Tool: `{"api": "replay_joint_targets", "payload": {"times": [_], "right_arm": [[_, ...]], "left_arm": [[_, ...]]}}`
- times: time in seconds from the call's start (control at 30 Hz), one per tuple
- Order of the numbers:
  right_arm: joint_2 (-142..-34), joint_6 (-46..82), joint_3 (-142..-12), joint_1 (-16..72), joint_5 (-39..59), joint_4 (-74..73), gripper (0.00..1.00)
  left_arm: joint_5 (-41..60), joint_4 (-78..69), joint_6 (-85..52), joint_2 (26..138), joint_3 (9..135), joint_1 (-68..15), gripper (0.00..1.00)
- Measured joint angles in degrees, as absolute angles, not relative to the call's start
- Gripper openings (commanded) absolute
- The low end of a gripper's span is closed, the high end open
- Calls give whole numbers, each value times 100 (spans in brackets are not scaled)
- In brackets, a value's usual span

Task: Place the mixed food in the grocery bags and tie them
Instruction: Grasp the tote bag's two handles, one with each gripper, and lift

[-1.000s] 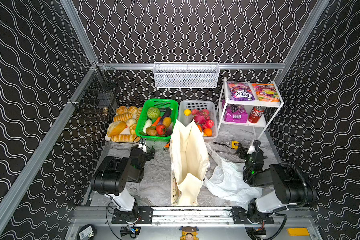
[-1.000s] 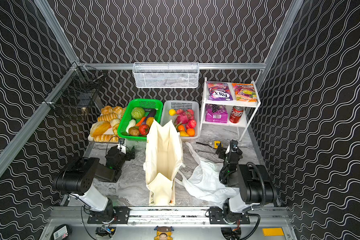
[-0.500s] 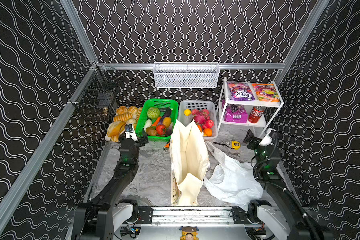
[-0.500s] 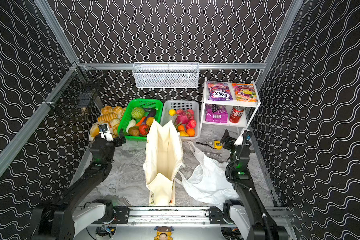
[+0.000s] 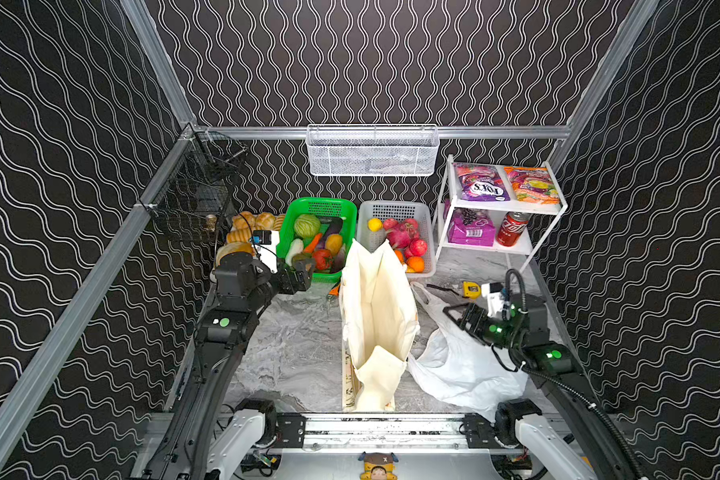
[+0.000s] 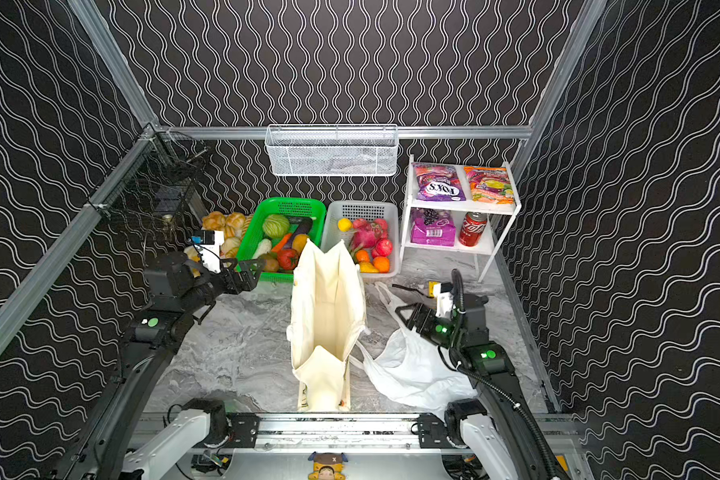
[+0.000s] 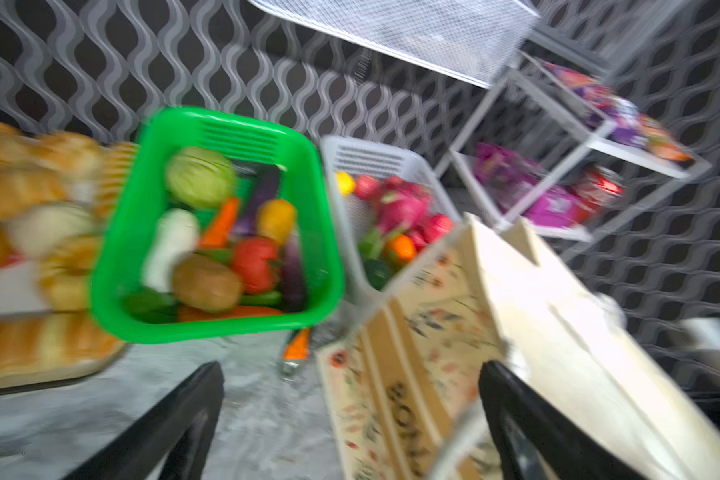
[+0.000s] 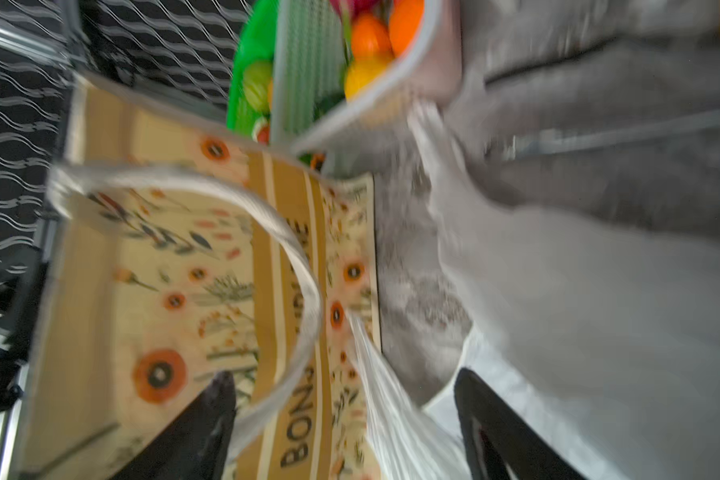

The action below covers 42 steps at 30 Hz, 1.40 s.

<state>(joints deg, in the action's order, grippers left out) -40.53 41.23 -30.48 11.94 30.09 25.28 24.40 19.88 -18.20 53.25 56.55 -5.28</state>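
Grocery bags, two. The canvas tote (image 5: pixel 377 316) is cream with a printed side panel. It stands upright at mid-desk with its mouth open. The white plastic bag (image 5: pixel 462 365) lies crumpled on the grey marbled desk (image 5: pixel 300 345), against the tote's right side, one loop handle stretched toward the back.

Mixed food — all of it in its basket or on its rack.
- In the green basket (image 5: pixel 323 202), behind the tote to the left: cabbage (image 5: pixel 307 225), tomato (image 5: pixel 321 259), yellow-orange vegetable (image 5: pixel 334 243) and potato (image 7: pixel 206 282), among other toy vegetables.
- On the white rack (image 5: pixel 508 206), back right: a purple packet (image 5: pixel 480 188) on the top shelf beside an orange packet (image 5: pixel 533 190). The second purple packet (image 5: pixel 470 232) and the red soda can (image 5: pixel 512 228) are on the lower shelf.

Grippers. The left gripper (image 6: pixel 255 270) has its jaws spread wide and empty, high above the desk, short of the green basket. The right gripper (image 6: pixel 404 318) has its jaws apart and points at the tote's side, over the upper part of the plastic bag. In the blurred right wrist view a strip of the bag's handle runs between its fingers (image 8: pixel 200 424) without being pinched — whether they touch it cannot be told.

Surroundings.
- A grey basket (image 5: pixel 391 204) of fruit sits just right of the green one.
- Bread loaves (image 5: pixel 246 220) lie to the green basket's left.
- A white wire basket (image 5: pixel 373 151) hangs on the back wall.
- A black wire basket (image 5: pixel 196 195) hangs on the left wall.
- A small yellow item (image 5: pixel 471 289) lies on the desk near the rack.
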Motion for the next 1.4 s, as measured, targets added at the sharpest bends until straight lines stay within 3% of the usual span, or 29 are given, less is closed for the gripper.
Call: {"api": "replay_joint_targets", "payload": {"times": [0.27,0.43,0.7,0.77,0.93,1.13,1.4], "right_arm": [[-4904,4720,-2600,1092,1612,2998,79],[-5695,4517,-2637,-185,764,2867,77],[-6418,3586,-3874,-1441,40,2902,86],[-6353,3336,-4372,-1463,261,3033,87],[-5680,3105,-4963,-1417,1857,3183,88],[-5078,3533,-5245,-637,3568,3262,85],[-5778,3885,-6246,1559,3828,3267,79]], "left_arm": [[3907,2602,-2097,5758,6034,-552,99],[4270,2945,-2073,5889,6187,-615,99],[4412,3315,-1933,6034,6292,-913,98],[4407,3336,-1927,6066,6348,-1048,98],[4353,3260,-1949,6184,6425,-1531,98],[3975,3201,-2075,6617,6587,-2117,90],[3618,3223,-2117,6936,6676,-2399,52]]}}
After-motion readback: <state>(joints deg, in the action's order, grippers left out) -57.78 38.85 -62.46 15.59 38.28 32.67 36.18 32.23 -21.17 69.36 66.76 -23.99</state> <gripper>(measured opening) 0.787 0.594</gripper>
